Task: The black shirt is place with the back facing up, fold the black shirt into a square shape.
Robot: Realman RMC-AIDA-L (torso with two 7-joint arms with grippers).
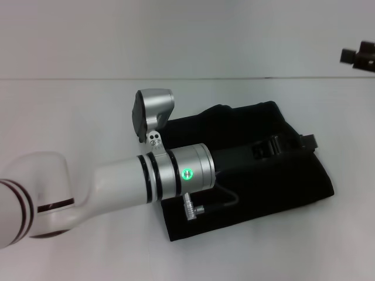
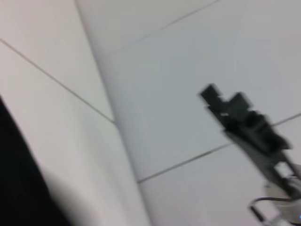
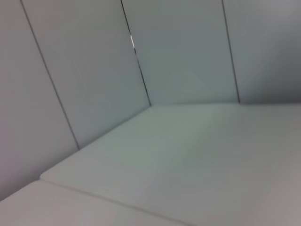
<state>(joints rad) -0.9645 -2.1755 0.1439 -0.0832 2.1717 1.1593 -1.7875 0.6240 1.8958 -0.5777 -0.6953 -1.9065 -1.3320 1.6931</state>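
Reaching across the white tabletop (image 1: 70, 105), our left gripper (image 1: 293, 143) sits over the folded black shirt (image 1: 281, 187), which lies at 4 o'clock from centre; we cannot tell the gripper's grip state. Our right gripper (image 1: 358, 55) hovers at 2 o'clock, open.

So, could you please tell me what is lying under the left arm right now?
The black shirt, already folded into a compact shape, lies on the white table beneath the left gripper. The arm covers the shirt's middle, so any folds there are hidden.
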